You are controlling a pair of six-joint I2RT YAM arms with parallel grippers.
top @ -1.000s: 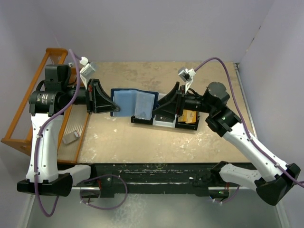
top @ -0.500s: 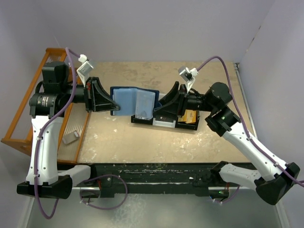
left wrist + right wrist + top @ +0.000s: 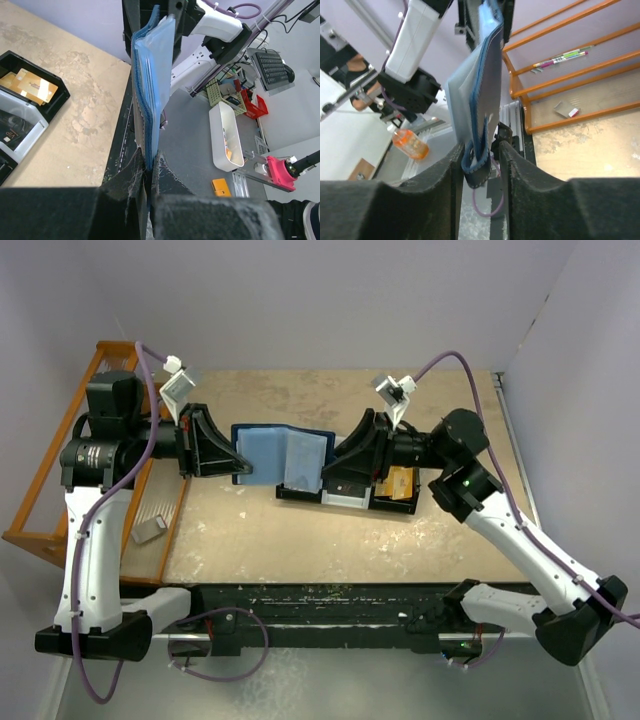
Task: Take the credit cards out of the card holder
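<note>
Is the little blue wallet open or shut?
Open. The card holder is spread out, both pale inner faces showing from above. The left gripper pinches one edge, and the right gripper sits around the other.

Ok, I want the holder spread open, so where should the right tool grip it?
Probably its right edge, approached from the right, one finger on each face. The card holder is spread flat, the left tool pinching the opposite edge, so this thin edge faces the right tool.

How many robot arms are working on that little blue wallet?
2. The left arm enters from the left, its left claw clamped on the wallet's left edge; the right arm from the right, its right claw straddling the right edge. None seems hidden.
</note>
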